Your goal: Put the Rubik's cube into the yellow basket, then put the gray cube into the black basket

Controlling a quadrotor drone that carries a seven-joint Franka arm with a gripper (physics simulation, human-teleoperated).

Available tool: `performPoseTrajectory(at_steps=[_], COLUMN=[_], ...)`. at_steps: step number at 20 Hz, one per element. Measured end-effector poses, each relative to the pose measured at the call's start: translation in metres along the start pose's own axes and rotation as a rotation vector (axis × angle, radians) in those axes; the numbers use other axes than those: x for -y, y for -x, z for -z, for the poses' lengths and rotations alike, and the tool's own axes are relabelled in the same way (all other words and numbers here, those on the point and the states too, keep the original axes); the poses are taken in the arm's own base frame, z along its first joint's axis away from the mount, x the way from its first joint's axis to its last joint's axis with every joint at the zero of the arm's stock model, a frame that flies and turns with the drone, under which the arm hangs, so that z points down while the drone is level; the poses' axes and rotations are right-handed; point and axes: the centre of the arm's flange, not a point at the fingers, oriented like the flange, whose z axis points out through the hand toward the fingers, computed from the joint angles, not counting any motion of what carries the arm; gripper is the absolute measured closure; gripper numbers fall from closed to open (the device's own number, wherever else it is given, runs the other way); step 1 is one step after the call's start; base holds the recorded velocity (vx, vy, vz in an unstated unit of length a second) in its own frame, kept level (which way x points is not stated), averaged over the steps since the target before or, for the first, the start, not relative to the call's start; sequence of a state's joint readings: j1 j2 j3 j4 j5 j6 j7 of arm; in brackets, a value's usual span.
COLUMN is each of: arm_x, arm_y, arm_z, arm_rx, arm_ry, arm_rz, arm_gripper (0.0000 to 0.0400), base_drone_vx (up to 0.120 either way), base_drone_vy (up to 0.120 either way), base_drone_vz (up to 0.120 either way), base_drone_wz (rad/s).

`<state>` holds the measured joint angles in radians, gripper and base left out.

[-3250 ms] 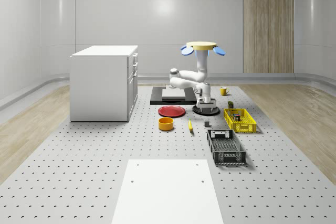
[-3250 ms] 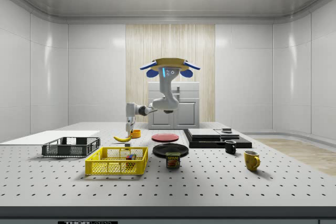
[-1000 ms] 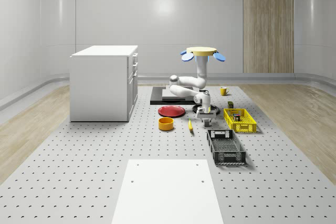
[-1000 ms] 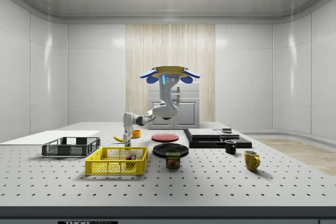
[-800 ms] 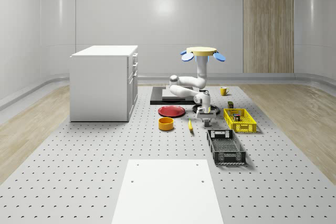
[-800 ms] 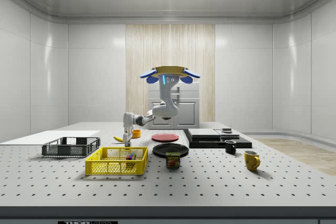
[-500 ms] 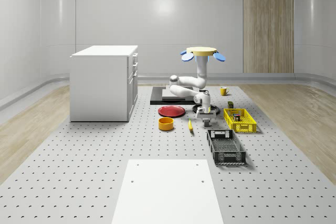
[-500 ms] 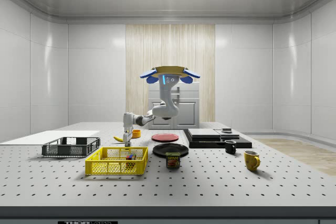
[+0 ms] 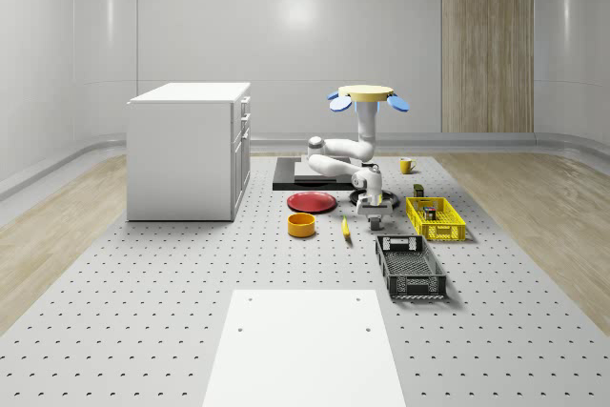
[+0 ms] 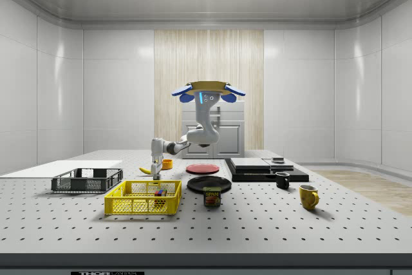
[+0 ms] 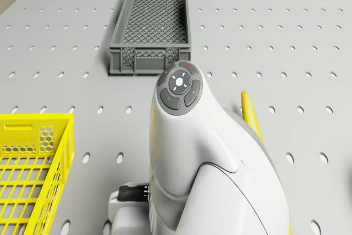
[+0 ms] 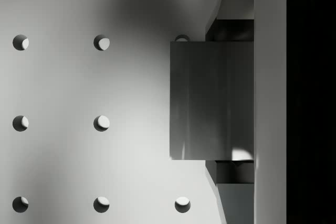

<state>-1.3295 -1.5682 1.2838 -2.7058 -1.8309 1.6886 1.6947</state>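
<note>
Hovering above the table's (image 9: 143, 312) middle, the drone (image 9: 368, 95) lowers its arm so the gripper (image 9: 375, 220) sits at the surface, fingers closed on the gray cube (image 12: 210, 100). Bare tabletop lies around it; the black basket (image 9: 410, 267) stands near, and the yellow basket (image 9: 436, 219) holds the Rubik's cube (image 10: 158, 192).

Gray cube (image 12: 210, 100) partly covered by finger (image 12: 270, 98) in wrist view; grip state unreadable. Arm (image 11: 203, 163) hides most of banana (image 11: 250, 113) in drone view; yellow basket (image 11: 33, 174) and black basket (image 11: 151, 20) cut by frame edges. Yellow basket's contents too small to identify in side view
</note>
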Motion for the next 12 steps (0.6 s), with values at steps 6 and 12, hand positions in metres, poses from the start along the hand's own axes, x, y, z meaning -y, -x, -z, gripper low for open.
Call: performPoseTrajectory(at_steps=[6, 12], arm_x=[0.000, 0.000], arm_y=[0.000, 0.000], arm_z=[0.017, 0.029], arm_rx=[0.000, 0.000], arm_ry=[0.000, 0.000], arm_rz=[0.000, -0.001], arm_gripper=[0.0149, 0.0149], base_drone_vx=[0.000, 0.000], base_drone_vy=[0.000, 0.000], base_drone_vz=[0.047, 0.120], base_drone_wz=[0.000, 0.000])
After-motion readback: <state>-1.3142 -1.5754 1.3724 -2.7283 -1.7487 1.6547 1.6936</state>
